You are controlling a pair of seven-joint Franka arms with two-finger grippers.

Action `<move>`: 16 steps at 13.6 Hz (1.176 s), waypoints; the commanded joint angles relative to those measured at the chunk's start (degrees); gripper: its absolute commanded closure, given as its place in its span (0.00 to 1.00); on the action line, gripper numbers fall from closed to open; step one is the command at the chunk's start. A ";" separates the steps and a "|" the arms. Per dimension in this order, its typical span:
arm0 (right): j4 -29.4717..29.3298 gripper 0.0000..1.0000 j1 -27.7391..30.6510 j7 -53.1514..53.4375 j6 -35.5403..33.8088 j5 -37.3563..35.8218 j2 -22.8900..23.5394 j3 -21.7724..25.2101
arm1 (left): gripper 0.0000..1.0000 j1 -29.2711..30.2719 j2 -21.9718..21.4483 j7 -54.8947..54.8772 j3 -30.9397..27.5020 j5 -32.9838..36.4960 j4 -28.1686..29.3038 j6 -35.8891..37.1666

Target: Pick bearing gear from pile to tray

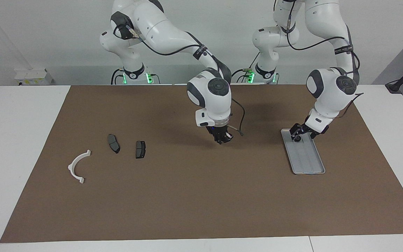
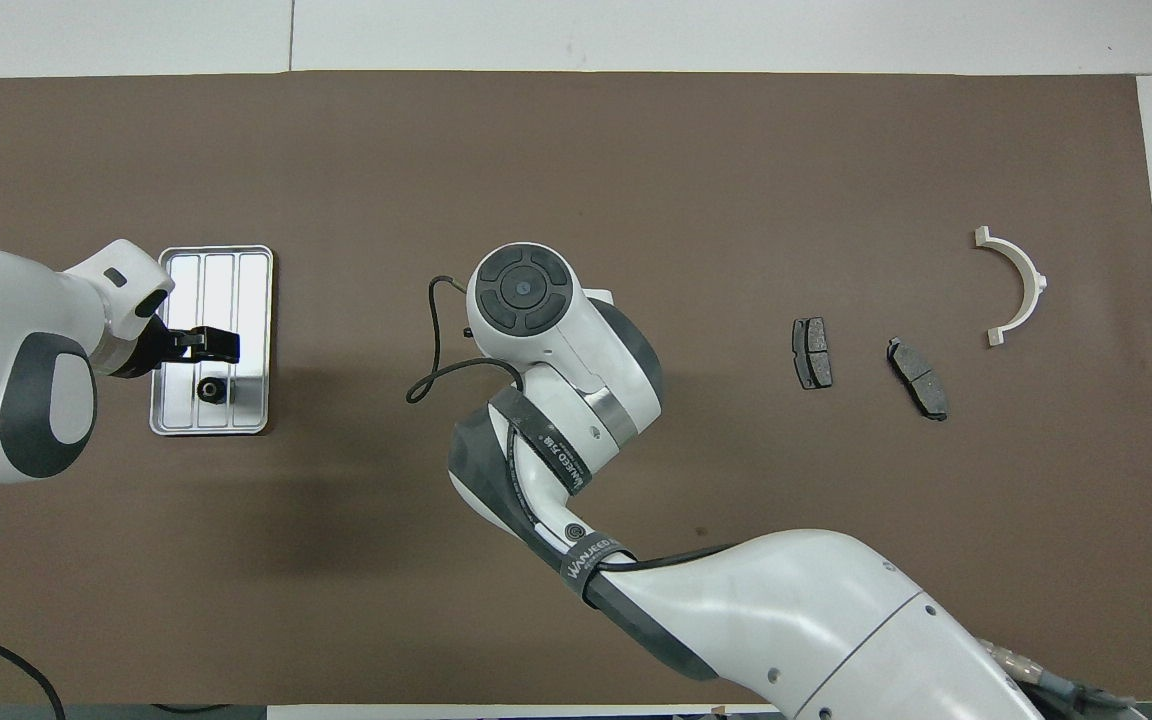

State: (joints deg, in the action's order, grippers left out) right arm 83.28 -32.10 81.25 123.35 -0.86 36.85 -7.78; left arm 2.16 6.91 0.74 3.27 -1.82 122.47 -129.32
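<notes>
The silver-grey tray (image 1: 306,157) lies on the brown mat toward the left arm's end; it also shows in the overhead view (image 2: 221,290). A small black round bearing gear (image 1: 297,138) (image 2: 210,389) lies in the tray's end nearest the robots. My left gripper (image 1: 301,132) (image 2: 221,346) is low over that end of the tray, just above the piece, and looks open. My right gripper (image 1: 222,137) hangs over the bare middle of the mat; its own wrist hides it in the overhead view. The pile is toward the right arm's end.
The pile holds a white curved bracket (image 1: 79,167) (image 2: 1014,285) and two dark grey brake pads (image 1: 113,143) (image 1: 140,149), also in the overhead view (image 2: 918,377) (image 2: 812,352). The brown mat (image 1: 201,203) covers most of the white table.
</notes>
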 commanded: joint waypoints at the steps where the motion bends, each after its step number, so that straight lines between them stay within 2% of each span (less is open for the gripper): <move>1: 0.21 1.00 0.19 1.10 3.11 -0.90 0.68 -0.05 | 0.00 -1.98 0.12 4.78 -0.46 -0.12 -0.65 0.65; 5: 2.23 1.00 0.02 1.28 5.50 -0.90 0.68 0.04 | 0.00 -3.65 0.21 8.57 -0.37 -0.12 -0.92 0.39; 6: 2.24 0.80 0.10 1.28 5.50 -0.90 0.68 0.04 | 0.00 -4.43 0.21 9.36 -0.46 -0.12 -1.18 0.39; 7: 2.15 0.34 0.19 1.28 5.50 -0.90 0.68 0.13 | 0.00 -4.62 0.21 9.80 -0.46 -0.12 -1.36 0.39; 8: 1.71 0.00 0.11 1.28 4.62 -0.90 0.50 0.22 | 0.00 -4.62 0.30 9.89 -0.46 -0.12 -1.36 0.39; 10: 0.22 0.00 1.07 0.84 1.38 -0.90 0.24 0.39 | 0.00 -4.88 0.38 11.46 -0.37 -0.12 -1.45 0.39; 12: -3.64 0.00 3.95 -0.38 -5.63 -0.73 -0.72 0.13 | 0.00 -6.72 0.65 15.41 -0.37 -0.12 -2.14 -0.14; 16: -5.50 0.00 10.37 -17.65 -15.75 0.68 -7.48 -0.13 | 0.00 -15.93 1.61 29.63 -0.37 -0.29 -3.90 -2.95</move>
State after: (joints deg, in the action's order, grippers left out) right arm 77.15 -24.95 71.26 111.18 -0.89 33.08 -6.98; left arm -8.70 7.19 23.66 3.61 -1.85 120.31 -130.62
